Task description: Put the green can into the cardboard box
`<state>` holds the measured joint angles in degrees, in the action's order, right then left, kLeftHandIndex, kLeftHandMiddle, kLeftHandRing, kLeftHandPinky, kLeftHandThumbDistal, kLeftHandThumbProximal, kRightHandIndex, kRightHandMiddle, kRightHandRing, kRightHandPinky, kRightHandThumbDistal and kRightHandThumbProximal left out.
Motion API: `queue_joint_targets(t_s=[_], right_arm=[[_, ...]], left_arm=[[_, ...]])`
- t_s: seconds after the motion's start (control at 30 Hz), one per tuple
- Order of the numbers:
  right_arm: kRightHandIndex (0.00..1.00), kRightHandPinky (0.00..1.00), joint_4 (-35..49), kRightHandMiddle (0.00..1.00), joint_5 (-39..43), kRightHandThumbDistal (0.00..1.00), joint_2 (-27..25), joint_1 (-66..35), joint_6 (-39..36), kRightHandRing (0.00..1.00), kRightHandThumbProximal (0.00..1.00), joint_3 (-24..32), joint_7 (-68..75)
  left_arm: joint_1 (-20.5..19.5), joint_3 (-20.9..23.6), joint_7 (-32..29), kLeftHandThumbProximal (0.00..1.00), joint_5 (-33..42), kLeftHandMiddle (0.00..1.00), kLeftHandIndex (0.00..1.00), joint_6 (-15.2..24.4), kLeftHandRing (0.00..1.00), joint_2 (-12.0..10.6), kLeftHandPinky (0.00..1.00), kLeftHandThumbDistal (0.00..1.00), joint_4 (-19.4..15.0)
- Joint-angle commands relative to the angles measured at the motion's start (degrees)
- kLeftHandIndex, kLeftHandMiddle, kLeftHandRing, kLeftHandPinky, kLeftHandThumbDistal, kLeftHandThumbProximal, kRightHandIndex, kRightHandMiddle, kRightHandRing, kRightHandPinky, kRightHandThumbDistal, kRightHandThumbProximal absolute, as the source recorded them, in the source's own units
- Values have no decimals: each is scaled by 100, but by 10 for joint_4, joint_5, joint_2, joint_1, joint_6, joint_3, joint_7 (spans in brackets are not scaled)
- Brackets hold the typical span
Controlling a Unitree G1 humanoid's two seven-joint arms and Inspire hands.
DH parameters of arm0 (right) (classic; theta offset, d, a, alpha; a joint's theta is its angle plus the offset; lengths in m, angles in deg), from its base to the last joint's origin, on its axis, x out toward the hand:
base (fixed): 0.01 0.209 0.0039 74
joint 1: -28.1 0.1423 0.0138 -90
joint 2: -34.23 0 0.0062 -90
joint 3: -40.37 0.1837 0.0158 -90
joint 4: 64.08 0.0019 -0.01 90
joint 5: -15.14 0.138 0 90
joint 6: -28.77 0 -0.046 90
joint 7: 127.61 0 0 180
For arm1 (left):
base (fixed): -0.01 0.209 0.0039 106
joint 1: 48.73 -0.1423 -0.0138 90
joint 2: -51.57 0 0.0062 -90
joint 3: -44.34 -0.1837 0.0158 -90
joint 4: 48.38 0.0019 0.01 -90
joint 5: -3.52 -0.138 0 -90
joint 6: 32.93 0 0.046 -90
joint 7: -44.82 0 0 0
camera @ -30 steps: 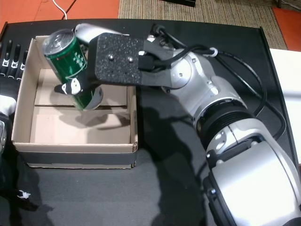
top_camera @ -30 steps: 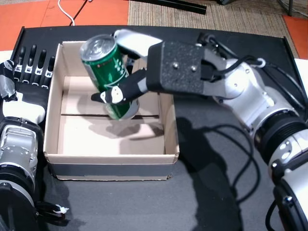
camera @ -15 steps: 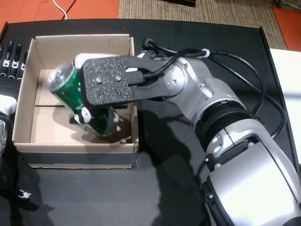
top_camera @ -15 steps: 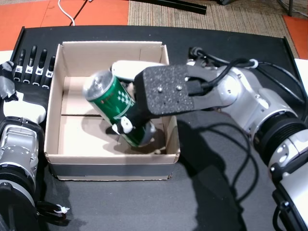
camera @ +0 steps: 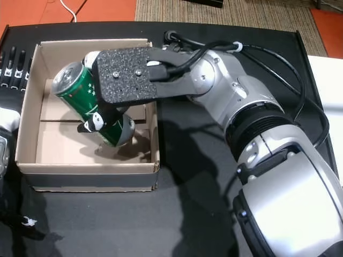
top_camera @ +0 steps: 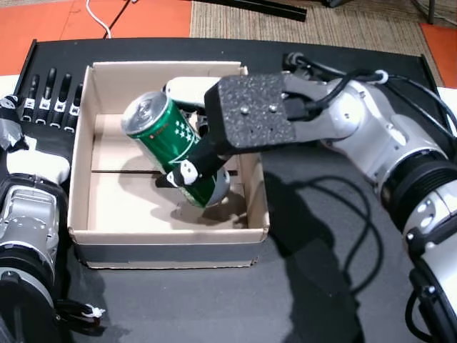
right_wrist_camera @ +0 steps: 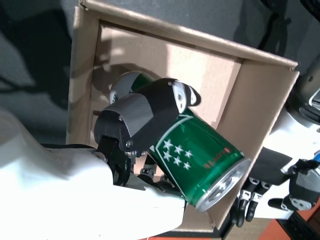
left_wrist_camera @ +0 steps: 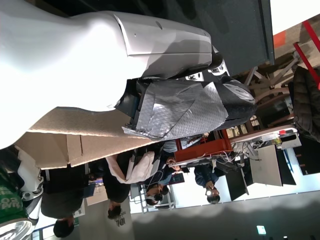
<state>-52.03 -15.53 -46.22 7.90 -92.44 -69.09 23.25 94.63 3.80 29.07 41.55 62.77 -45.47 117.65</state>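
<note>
The green can (top_camera: pixel 168 148) (camera: pixel 88 101) (right_wrist_camera: pixel 192 157) hangs tilted inside the open cardboard box (top_camera: pixel 246 229) (camera: pixel 153 167) (right_wrist_camera: pixel 85 75), its silver top pointing up and to the left. My right hand (top_camera: pixel 214 139) (camera: pixel 115 93) (right_wrist_camera: pixel 140 117) is shut on it, thumb across the can's side. Whether the can's lower end touches the box floor, I cannot tell. My left hand (top_camera: pixel 43 107) (camera: pixel 10 64) lies flat on the black table just outside the box's left wall, fingers straight and apart, holding nothing.
The box stands on a black table (top_camera: pixel 321 286) (camera: pixel 187 214). Orange floor (top_camera: pixel 128 18) and a woven mat (top_camera: pixel 343 25) lie beyond the far edge. Black cables (top_camera: pixel 357 229) trail along my right arm. People sit in the background of the left wrist view (left_wrist_camera: pixel 155 187).
My right hand brought the can down from above the box's far wall into the box, tilting it over. Since half a second ago it has risen slightly and shifted toward the far side.
</note>
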Motion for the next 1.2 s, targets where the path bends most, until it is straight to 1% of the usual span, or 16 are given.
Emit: queue_joint_targets(t_s=[0.0, 0.03, 0.07, 0.13, 0.17, 0.27, 0.5, 0.6, 0.73, 0.83, 0.9, 1.0, 1.07, 1.1, 1.13, 1.17], right_arm=[[68, 89, 5, 73, 10, 43, -5, 10, -18, 82, 38, 5, -3], [69, 93, 5, 77, 12, 49, -5, 9, -20, 86, 42, 6, -4], [72, 98, 5, 81, 13, 63, -5, 9, -20, 91, 51, 7, -3], [76, 100, 5, 85, 13, 77, -5, 10, -17, 96, 61, 5, -1], [78, 100, 5, 87, 13, 80, -5, 11, -14, 99, 62, 4, -1], [80, 100, 5, 91, 15, 86, -5, 13, -10, 100, 64, 5, -3], [80, 100, 6, 92, 15, 88, -4, 14, -6, 100, 62, 4, -1], [79, 100, 6, 92, 15, 88, -3, 14, -6, 100, 62, 4, 0], [79, 100, 6, 91, 15, 88, -3, 14, -6, 100, 62, 4, 1], [79, 100, 5, 92, 20, 89, -2, 15, -1, 100, 60, 8, -3], [79, 100, 6, 92, 23, 88, -3, 16, -1, 100, 60, 11, -4], [79, 100, 8, 92, 27, 84, -8, 20, -12, 100, 57, 16, 3], [76, 100, 11, 90, 22, 88, -15, 25, -28, 100, 63, 15, 24], [76, 100, 12, 90, 20, 87, -19, 28, -37, 100, 60, 15, 41], [75, 100, 14, 89, 21, 91, -24, 32, -47, 100, 58, 18, 59], [76, 100, 16, 90, 24, 91, -29, 37, -59, 100, 55, 23, 80]], left_arm=[[7, -4, 2, 94, 1, 52, 51, 2, 69, -4, 87, 0, 1], [8, -4, 6, 94, 1, 51, 51, 2, 68, -4, 87, 0, 1], [8, -5, 10, 94, -1, 52, 54, 4, 67, -5, 85, 0, 1], [8, -6, 11, 95, -2, 56, 58, 6, 69, -5, 86, 0, 1], [8, -6, 10, 95, -2, 58, 59, 6, 71, -6, 86, 0, 1], [8, -6, 8, 96, 0, 62, 59, 4, 75, -5, 90, 0, 1], [9, -3, 13, 93, 3, 59, 53, 1, 72, -4, 86, 0, 1], [10, -2, 14, 92, 4, 59, 51, 1, 74, -4, 86, 0, 1], [7, 1, -2, 96, 6, 64, 55, 0, 79, -4, 90, 0, 1], [6, 2, -4, 95, 6, 61, 54, 1, 74, -3, 87, 0, 1], [6, 2, 1, 91, 6, 57, 52, 2, 71, -3, 84, 0, 2], [6, 0, 7, 89, 3, 55, 50, 2, 69, -1, 83, 0, 2], [5, 0, 8, 91, 2, 57, 51, 2, 71, 0, 85, 0, 3], [5, 0, 7, 92, 2, 57, 51, 2, 72, 1, 85, 0, 3], [5, 0, 10, 93, 2, 57, 51, 2, 71, 2, 84, 0, 3], [5, 0, 11, 94, 2, 58, 52, 0, 70, 3, 85, 0, 3]])
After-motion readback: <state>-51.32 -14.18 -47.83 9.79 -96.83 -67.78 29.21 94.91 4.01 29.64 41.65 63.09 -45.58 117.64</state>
